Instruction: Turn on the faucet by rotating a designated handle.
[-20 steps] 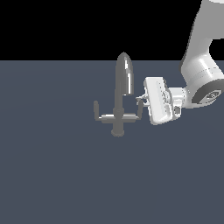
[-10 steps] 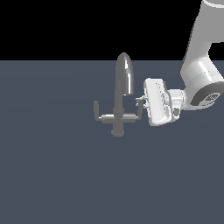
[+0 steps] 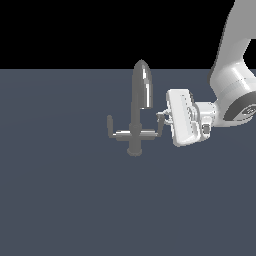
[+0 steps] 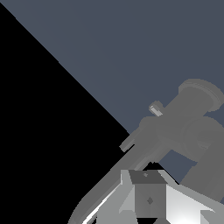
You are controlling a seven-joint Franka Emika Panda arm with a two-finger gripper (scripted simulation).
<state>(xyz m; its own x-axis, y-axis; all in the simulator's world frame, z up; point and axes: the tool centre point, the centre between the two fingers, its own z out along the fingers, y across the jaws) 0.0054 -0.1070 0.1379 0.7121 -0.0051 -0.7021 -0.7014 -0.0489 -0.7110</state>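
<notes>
The grey metal faucet (image 3: 135, 131) stands mid-scene, with a tall arched spout (image 3: 141, 85) and a crossbar carrying two short peg levers. One peg lever, the handle (image 3: 160, 124), is at the crossbar's end on the exterior view's right. Its twin (image 3: 109, 125) is at the other end. My gripper (image 3: 165, 118) comes in from the exterior view's right, its fingertips right at the handle's upper part. In the wrist view the fingers (image 4: 147, 192) look closed together in front of the faucet (image 4: 175, 127). I cannot tell whether they touch the handle.
The faucet stands on a flat dark blue-grey floor (image 3: 65, 200). The white arm (image 3: 235, 75) rises at the exterior view's right edge. Nothing else is in view.
</notes>
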